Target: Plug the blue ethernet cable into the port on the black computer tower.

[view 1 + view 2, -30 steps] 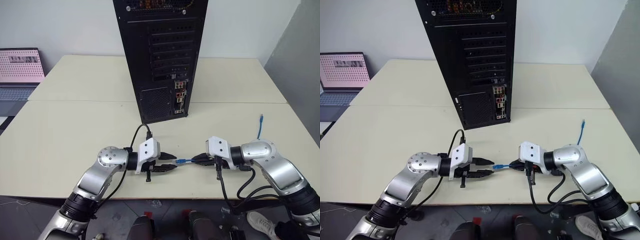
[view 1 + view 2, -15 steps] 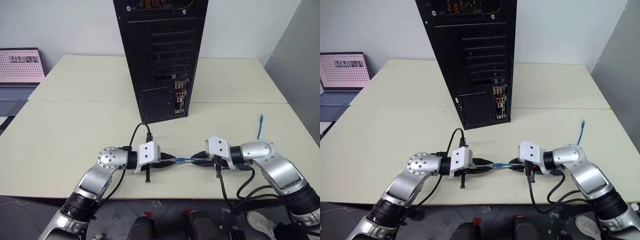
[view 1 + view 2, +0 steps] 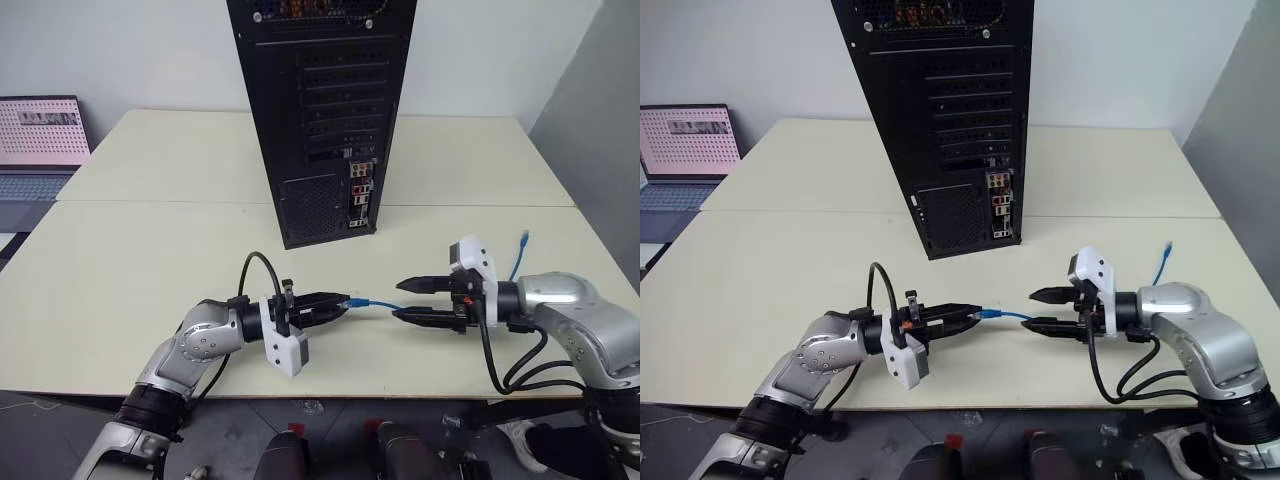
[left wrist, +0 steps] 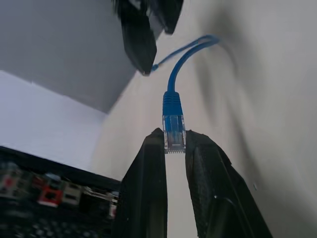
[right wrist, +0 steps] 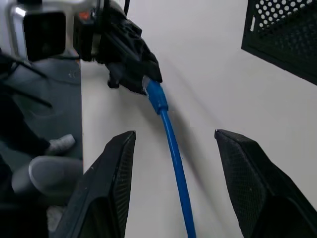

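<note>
Handoff was basically sorted in the head camera views: the left gripper [image 3: 342, 301] was clamped shut on the plug end of the blue ethernet cable [image 3: 375, 303], holding it just above the table [image 3: 130, 260], while the right gripper [image 3: 407, 298] sat just beside it with its two fingers spread apart, one above the cord and one below, gripping nothing. The cord ran between those open fingers and off toward the table's right edge, where its other plug [image 3: 523, 237] poked up. The black computer tower [image 3: 320, 110] stood upright further back on the table, well apart from both hands, and the port [image 3: 359, 199] was somewhere in that strip of coloured connectors low on its rear face, too small to pick out exactly. A laptop [image 3: 40, 150] sat off at the far left. In the left wrist view, the clear plug [image 4: 174, 136] was pinched between the two black fingers [image 4: 148, 183] by its tip, with the blue boot and cord sticking out past them, so the connector looked to be facing back into the gripper. In the right wrist view, the cord passed between the open right fingers [image 5: 111, 183] without touching either. My take on doing this step well: that plug probably needed reorienting before going anywhere near the tower, so I'd have kept the right hand close, kept slack in the cord, and lined the plug up square before pushing.
</note>
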Robot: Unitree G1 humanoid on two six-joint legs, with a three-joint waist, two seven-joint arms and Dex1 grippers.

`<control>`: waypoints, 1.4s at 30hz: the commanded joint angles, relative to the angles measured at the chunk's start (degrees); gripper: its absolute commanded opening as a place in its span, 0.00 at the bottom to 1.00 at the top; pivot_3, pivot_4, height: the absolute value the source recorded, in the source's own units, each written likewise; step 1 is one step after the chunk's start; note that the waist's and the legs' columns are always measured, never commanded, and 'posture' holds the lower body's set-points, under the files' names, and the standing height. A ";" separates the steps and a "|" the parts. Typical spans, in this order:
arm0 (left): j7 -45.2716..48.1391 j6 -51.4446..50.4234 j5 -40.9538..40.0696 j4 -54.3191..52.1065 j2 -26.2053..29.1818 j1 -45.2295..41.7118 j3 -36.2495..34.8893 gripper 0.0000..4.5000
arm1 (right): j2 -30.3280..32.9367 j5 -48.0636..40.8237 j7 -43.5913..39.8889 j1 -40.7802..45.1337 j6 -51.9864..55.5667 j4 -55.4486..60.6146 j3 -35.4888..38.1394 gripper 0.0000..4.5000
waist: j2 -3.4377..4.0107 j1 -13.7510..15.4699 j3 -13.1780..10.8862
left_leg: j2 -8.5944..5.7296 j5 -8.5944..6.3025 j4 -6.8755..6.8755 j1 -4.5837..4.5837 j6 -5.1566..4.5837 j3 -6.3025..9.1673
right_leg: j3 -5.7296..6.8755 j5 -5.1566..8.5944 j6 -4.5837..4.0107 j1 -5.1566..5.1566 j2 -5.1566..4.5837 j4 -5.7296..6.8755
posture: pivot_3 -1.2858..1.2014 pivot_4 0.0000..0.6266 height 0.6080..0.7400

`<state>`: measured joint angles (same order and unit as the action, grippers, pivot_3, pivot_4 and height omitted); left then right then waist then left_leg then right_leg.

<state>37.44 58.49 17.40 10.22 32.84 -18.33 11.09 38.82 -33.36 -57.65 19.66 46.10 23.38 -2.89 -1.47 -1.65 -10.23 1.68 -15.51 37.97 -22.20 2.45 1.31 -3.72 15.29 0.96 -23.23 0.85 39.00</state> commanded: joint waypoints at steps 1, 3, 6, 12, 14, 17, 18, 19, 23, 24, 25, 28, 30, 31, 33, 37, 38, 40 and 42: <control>-5.91 5.28 3.89 1.51 0.04 -2.22 -1.94 0.06 | -2.22 -4.90 3.57 0.72 3.96 3.42 1.64 0.60 | 0.00 0.00 0.00 | 0.01 0.00 0.01 -0.02 0.00 0.01 | 0.03 0.00 0.01 0.00 -0.01 0.00 | 0.52 0.24 1.00; -8.00 6.26 5.69 2.39 0.19 -3.33 -2.19 0.06 | -3.58 -6.55 5.10 1.18 5.50 3.64 1.53 0.60 | 0.00 -0.01 0.00 | 0.00 0.00 0.01 -0.05 0.00 -0.01 | 0.07 -0.01 0.02 0.00 -0.02 -0.01 | 0.52 0.24 1.00; -10.23 6.61 7.95 3.39 0.66 -4.59 -1.93 0.06 | -5.32 -8.13 6.77 2.12 6.74 3.63 0.94 0.60 | 0.00 -0.01 0.00 | -0.02 0.00 0.01 -0.07 0.00 -0.02 | 0.15 -0.01 0.02 0.00 -0.01 -0.01 | 0.52 0.24 1.00; -13.35 6.90 9.95 3.87 1.73 -5.10 -1.34 0.06 | -8.01 -8.35 8.70 3.92 6.70 2.20 -0.85 0.60 | 0.00 -0.13 0.00 | -0.02 0.00 0.01 -0.07 0.00 -0.02 | 0.28 -0.01 0.02 -0.02 0.03 0.00 | 0.52 0.24 1.00; -14.26 6.67 10.37 3.56 1.95 -4.98 -1.26 0.06 | -8.46 -8.17 8.88 4.20 6.49 1.75 -1.13 0.60 | 0.00 -0.09 0.00 | 0.00 0.00 0.01 -0.10 0.00 -0.01 | 0.32 -0.01 0.02 -0.02 0.02 0.00 | 0.52 0.24 1.00; -15.41 6.18 10.74 2.87 1.94 -4.70 -1.25 0.06 | -8.68 -7.88 8.96 4.52 6.21 1.02 -1.54 0.56 | 0.00 -0.06 0.00 | 0.01 0.00 0.01 -0.10 0.00 0.00 | 0.36 -0.01 0.02 -0.02 -0.01 0.00 | 0.52 0.24 1.00; -15.73 6.15 11.00 2.61 1.96 -4.63 -1.22 0.06 | -8.70 -7.73 8.94 4.63 6.10 0.74 -1.71 0.52 | 0.00 -0.06 0.00 | 0.00 0.00 0.01 -0.11 0.00 0.00 | 0.38 -0.01 0.02 -0.02 -0.01 0.00 | 0.52 0.24 1.00; -16.00 6.13 11.26 2.38 2.03 -4.57 -1.14 0.06 | -8.71 -7.63 8.96 4.72 6.02 0.54 -1.86 0.49 | 0.00 -0.06 0.00 | 0.00 0.00 0.01 -0.11 0.00 0.00 | 0.39 -0.01 0.02 -0.02 -0.01 0.00 | 0.52 0.24 1.00; -16.80 5.74 11.65 1.51 1.88 -4.20 -0.95 0.06 | -8.83 -7.09 8.96 5.12 5.63 -0.27 -2.33 0.29 | 0.00 -0.07 0.00 | 0.01 0.00 0.01 -0.12 0.00 0.00 | 0.41 -0.01 0.02 -0.02 -0.01 0.00 | 0.52 0.24 1.00; -16.96 5.68 11.75 1.32 1.88 -4.13 -0.86 0.06 | -8.88 -7.00 8.92 5.20 5.55 -0.41 -2.42 0.22 | 0.00 -0.07 0.00 | 0.01 0.00 0.01 -0.12 0.00 -0.01 | 0.41 -0.01 0.02 -0.02 -0.01 0.00 | 0.52 0.24 1.00; -17.13 5.61 11.84 1.23 1.89 -4.10 -0.76 0.06 | -8.96 -6.89 8.90 5.31 5.49 -0.57 -2.47 0.18 | 0.00 -0.07 0.00 | 0.01 0.00 0.01 -0.12 0.00 0.00 | 0.42 -0.01 0.02 -0.02 -0.01 0.00 | 0.52 0.24 1.00; -17.68 5.49 12.00 1.11 1.89 -4.04 -0.76 0.06 | -9.08 -6.75 8.85 5.55 5.46 -0.89 -2.55 0.05 | 0.00 -0.07 0.00 | 0.01 0.00 0.01 -0.12 0.00 -0.01 | 0.43 -0.01 0.02 -0.02 -0.01 0.00 | 0.52 0.24 1.00; -18.04 5.42 12.19 1.06 1.93 -4.04 -0.78 0.06 | -9.03 -6.69 8.80 5.64 5.36 -1.04 -2.64 0.00 | 0.00 -0.07 0.00 | 0.01 0.00 0.01 -0.12 0.00 0.00 | 0.45 -0.01 0.02 -0.02 -0.01 0.00 | 0.52 0.24 1.00; -18.23 5.41 12.31 0.99 1.94 -4.01 -0.74 0.06 | -9.08 -6.73 8.87 5.73 5.37 -1.16 -2.62 0.00 | 0.00 -0.07 0.00 | 0.01 0.00 0.01 -0.12 0.00 0.00 | 0.45 -0.01 0.02 -0.02 -0.01 0.00 | 0.52 0.24 1.00; -18.57 5.37 12.64 0.88 1.92 -3.95 -0.62 0.06 | -9.16 -6.80 8.94 5.94 5.36 -1.44 -2.61 0.00 | 0.00 -0.07 0.00 | 0.01 0.00 0.01 -0.12 0.00 0.00 | 0.45 -0.01 0.02 -0.02 -0.01 0.00 | 0.52 0.24 1.00; -17.89 4.53 11.75 1.00 2.20 -3.52 0.36 0.06 | -9.06 -6.97 8.79 6.53 5.49 -2.03 -2.59 0.00 | 0.00 -0.07 0.00 | 0.01 0.00 0.01 -0.13 0.00 0.00 | 0.47 -0.01 0.02 -0.02 -0.01 0.00 | 0.52 0.24 1.00; -17.50 3.72 10.94 0.97 2.28 -3.25 0.54 0.14 | -8.80 -6.96 8.61 6.66 5.53 -2.06 -2.63 0.00 | 0.00 -0.08 0.00 | 0.01 0.00 0.01 -0.13 0.00 -0.01 | 0.47 -0.01 0.02 -0.02 -0.01 0.00 | 0.52 0.24 1.00; -15.85 1.60 9.12 0.97 2.79 -2.76 1.31 0.25 | -8.30 -6.96 8.37 6.90 5.57 -2.00 -2.67 0.00 | 0.01 -0.08 0.00 | 0.01 0.00 0.01 -0.13 0.00 0.00 | 0.47 -0.01 0.02 -0.02 -0.01 0.00 | 0.52 0.24 1.00; -14.23 -0.52 7.25 0.82 3.25 -2.21 1.88 0.37 | -7.93 -6.93 8.31 7.00 5.52 -1.81 -2.60 0.00 | 0.00 -0.07 0.00 | 0.02 0.00 0.01 -0.15 0.00 0.01 | 0.51 -0.01 0.02 -0.02 -0.01 0.00 | 0.52 0.24 1.00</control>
<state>21.88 60.03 27.71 13.13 35.18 -21.08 12.24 30.40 -39.50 -48.64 25.44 52.10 19.99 -5.87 -1.46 -1.72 -10.23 1.70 -15.51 37.98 -22.35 2.44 1.32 -3.20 15.28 0.97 -23.26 0.83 38.99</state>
